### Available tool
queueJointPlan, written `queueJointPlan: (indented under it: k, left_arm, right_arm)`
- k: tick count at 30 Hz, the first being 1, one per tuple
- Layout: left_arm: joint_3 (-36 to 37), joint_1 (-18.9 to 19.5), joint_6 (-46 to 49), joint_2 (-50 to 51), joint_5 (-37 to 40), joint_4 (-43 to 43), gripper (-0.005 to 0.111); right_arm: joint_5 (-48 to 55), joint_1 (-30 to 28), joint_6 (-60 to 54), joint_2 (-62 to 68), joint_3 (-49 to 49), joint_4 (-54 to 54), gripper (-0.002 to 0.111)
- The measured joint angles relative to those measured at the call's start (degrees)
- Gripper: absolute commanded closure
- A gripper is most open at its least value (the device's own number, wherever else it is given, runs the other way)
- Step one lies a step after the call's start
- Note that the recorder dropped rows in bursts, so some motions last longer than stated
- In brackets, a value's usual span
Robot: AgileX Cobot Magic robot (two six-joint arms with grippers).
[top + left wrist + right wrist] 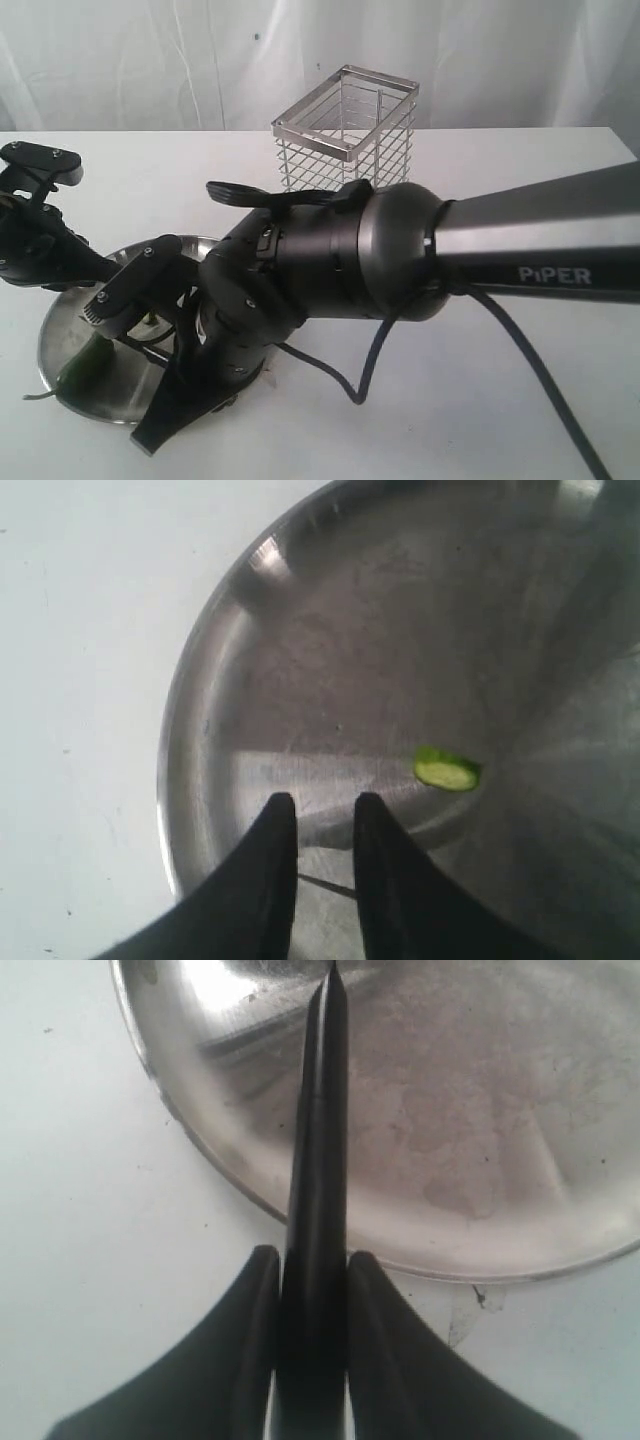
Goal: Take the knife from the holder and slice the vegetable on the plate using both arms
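Observation:
The steel plate (66,335) lies at the front left of the white table. A green chili pepper (88,360) rests on it near the rim, its thin stem pointing off the edge. In the left wrist view a cut green slice (447,770) lies on the plate (350,650), just beyond my left gripper (325,815). That gripper is open by a narrow gap, and a thin dark line crosses the gap lower down. My right gripper (312,1265) is shut on the black knife (322,1110), whose point reaches over the plate (480,1140). The empty wire holder (345,130) stands behind.
The bulky right arm (420,250) stretches across the middle of the exterior view and hides most of the plate. Its cable (370,370) droops onto the table. The left arm (35,245) is at the far left edge. A white curtain hangs behind.

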Motion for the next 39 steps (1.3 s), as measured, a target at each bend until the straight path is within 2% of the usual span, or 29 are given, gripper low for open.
queueJointPlan:
  k: [28, 39]
  left_arm:
    - [0.00, 0.00, -0.66, 0.00, -0.33, 0.00, 0.080]
    - [0.00, 0.00, -0.66, 0.00, -0.56, 0.00, 0.080]
  right_arm:
    - [-0.60, 0.00, 1.30, -0.70, 0.00, -0.83, 0.108]
    - [0.27, 1.85, 2.38, -0.70, 0.00, -0.71, 0.108]
